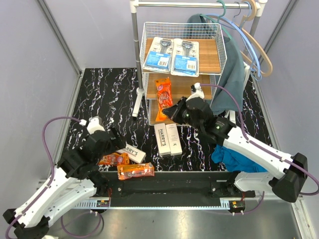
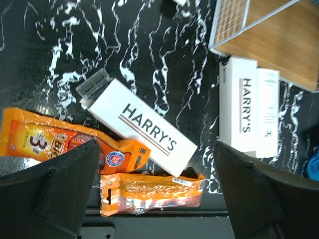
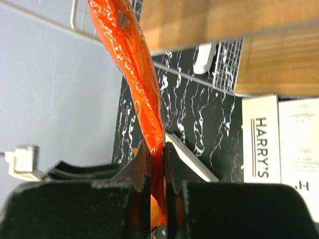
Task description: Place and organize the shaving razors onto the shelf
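The right gripper (image 3: 157, 154) pinches an orange bag (image 3: 134, 74) by its edge, likely to slide it onto the shelf (image 1: 209, 55). The left gripper (image 2: 157, 149) gapes empty above a HARRY'S box (image 2: 144, 127)

The shelf (image 1: 209, 57) stands at 12 o'clock on the table (image 1: 104, 94), mesh closing its 9 and 3 o'clock sides, front open toward 6; two blister cards (image 1: 172, 55) cover the top board's 9 o'clock part, with bare wood at its 3 o'clock end; the right gripper (image 1: 172, 112), clamped on an orange bag (image 1: 163, 97), fills the middle tier's mouth; a rail pole (image 1: 135, 64) stands just beside the shelf at 9; a grey garment (image 1: 232, 74) hangs against it at 3; two white boxes (image 1: 167, 139) lie before the bottom tier; bare tabletop spans 9 to 11 o'clock; at 7, a tilted box (image 2: 129, 117) and two orange packs (image 2: 149, 191) crowd together below the left gripper (image 2: 154, 144)'s spread fingers.
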`<action>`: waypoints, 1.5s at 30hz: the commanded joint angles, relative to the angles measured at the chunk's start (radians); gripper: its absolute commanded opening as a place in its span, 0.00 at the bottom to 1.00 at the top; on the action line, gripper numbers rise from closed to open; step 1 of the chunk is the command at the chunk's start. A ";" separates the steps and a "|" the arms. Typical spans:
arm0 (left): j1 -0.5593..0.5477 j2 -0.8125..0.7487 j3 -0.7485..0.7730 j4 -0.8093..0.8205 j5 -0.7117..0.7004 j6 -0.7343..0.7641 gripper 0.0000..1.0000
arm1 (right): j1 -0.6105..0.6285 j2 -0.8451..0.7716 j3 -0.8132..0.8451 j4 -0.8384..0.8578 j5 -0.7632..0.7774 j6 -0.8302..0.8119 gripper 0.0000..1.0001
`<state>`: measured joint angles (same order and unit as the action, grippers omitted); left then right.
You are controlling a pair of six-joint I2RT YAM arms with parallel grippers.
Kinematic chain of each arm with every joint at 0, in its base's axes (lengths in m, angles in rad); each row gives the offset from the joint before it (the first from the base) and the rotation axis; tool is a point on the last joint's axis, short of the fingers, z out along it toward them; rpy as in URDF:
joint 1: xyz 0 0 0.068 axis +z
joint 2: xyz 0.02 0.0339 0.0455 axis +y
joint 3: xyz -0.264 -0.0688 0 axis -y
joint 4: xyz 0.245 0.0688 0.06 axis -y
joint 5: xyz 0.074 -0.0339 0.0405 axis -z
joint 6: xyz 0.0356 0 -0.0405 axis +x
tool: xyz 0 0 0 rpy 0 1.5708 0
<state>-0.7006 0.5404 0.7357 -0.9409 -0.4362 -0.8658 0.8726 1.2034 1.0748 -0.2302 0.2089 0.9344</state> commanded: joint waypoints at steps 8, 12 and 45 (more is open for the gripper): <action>0.001 -0.031 -0.088 0.082 0.077 -0.033 0.99 | -0.058 0.186 0.188 0.042 0.032 -0.023 0.00; 0.001 -0.033 -0.096 0.088 0.083 -0.030 0.99 | -0.060 0.223 0.226 0.061 0.032 -0.028 0.00; 0.000 0.198 0.040 0.500 0.333 0.117 0.93 | -0.064 0.303 0.341 0.040 0.073 -0.045 0.64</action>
<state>-0.7006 0.5739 0.6060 -0.7013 -0.2024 -0.8452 0.8200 1.5471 1.4078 -0.2317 0.2283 0.9096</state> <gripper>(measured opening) 0.973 0.635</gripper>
